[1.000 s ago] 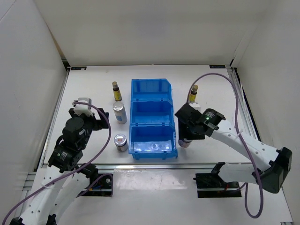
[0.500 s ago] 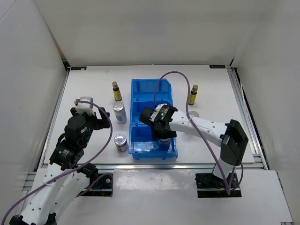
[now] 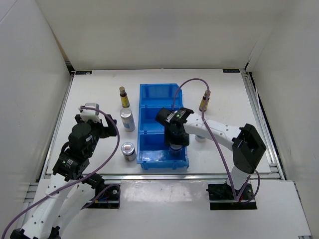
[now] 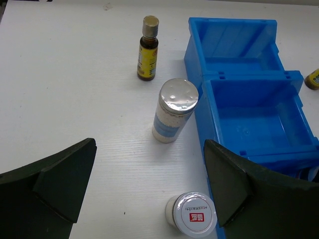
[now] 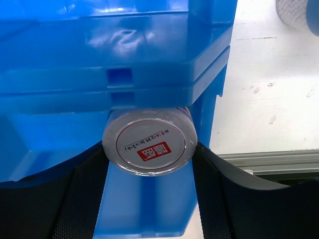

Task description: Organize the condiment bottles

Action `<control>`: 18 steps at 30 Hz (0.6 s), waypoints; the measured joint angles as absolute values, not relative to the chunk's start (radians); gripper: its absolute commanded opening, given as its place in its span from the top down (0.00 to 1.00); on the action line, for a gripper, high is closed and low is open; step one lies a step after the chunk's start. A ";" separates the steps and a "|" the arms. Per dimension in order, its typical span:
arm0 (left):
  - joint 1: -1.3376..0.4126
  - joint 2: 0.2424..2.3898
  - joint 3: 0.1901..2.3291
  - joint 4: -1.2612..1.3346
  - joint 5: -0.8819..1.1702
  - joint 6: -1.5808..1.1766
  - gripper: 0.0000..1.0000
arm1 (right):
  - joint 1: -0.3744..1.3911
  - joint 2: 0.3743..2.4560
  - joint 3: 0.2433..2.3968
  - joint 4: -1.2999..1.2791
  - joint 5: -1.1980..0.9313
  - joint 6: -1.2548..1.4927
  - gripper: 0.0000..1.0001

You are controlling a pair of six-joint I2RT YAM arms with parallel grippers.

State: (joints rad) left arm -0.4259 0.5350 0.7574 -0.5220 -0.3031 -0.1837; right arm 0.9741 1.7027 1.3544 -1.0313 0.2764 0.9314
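Observation:
My right gripper (image 5: 149, 149) is shut on a short silver jar (image 5: 149, 141) with a red-marked lid, held inside the near compartment of the blue bin (image 3: 149, 162). In the top view that gripper (image 3: 174, 143) partly hides the jar. My left gripper (image 4: 149, 164) is open and holds nothing, above the table left of the bin. Ahead of it stand an amber bottle (image 4: 148, 48), a white-blue cylinder (image 4: 174, 110) and a second silver jar (image 4: 194, 216). Right of the bin, another amber bottle (image 3: 205, 100) stands, and a silver-lidded cylinder (image 5: 294, 12) shows partly.
The bin's middle (image 4: 259, 114) and far (image 4: 234, 45) compartments hold nothing I can see. White walls close the table on three sides. A metal rail (image 3: 164, 175) runs along the near edge. The right arm's purple cable (image 3: 189, 84) arcs over the bin.
My right arm has swung left from the table right of the bin, carrying the silver jar into the near compartment. The left arm has not moved.

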 measured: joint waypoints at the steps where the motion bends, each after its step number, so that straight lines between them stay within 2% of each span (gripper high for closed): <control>1: -0.426 0.534 0.756 -0.522 -0.301 -0.183 0.01 | 0.968 1.703 1.353 -1.026 0.274 0.931 0.96; 4: -0.426 0.527 0.752 -0.519 -0.286 -0.174 0.01 | 0.965 1.703 1.352 -1.023 0.270 0.927 0.96; 10: -0.426 0.522 0.747 -0.515 -0.269 -0.163 0.01 | 0.965 1.703 1.352 -1.021 0.266 0.923 0.79; 11: -0.426 0.520 0.747 -0.514 -0.269 -0.162 0.01 | 0.965 1.703 1.352 -1.021 0.266 0.922 0.59; 13: -0.426 0.515 0.744 -0.512 -0.269 -0.162 0.01 | 0.965 1.703 1.352 -1.021 0.266 0.920 0.41; 14: -0.426 0.513 0.743 -0.511 -0.269 -0.164 0.01 | 0.966 1.703 1.352 -1.021 0.265 0.920 0.28; 16: -0.426 0.507 0.733 -0.498 -0.269 -0.171 0.01 | 0.970 1.703 1.351 -1.019 0.267 0.924 0.13; 17: -0.426 0.505 0.727 -0.498 -0.268 -0.175 0.01 | 0.980 1.702 1.350 -1.016 0.282 0.935 0.00; 18: -0.426 0.506 0.725 -0.505 -0.265 -0.180 0.01 | 0.994 1.700 1.348 -1.017 0.303 0.953 0.00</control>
State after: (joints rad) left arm -0.4259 0.5060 0.7254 -0.5049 -0.2649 -0.1802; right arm 0.9943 1.7004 1.3479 -1.0168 0.3027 0.9527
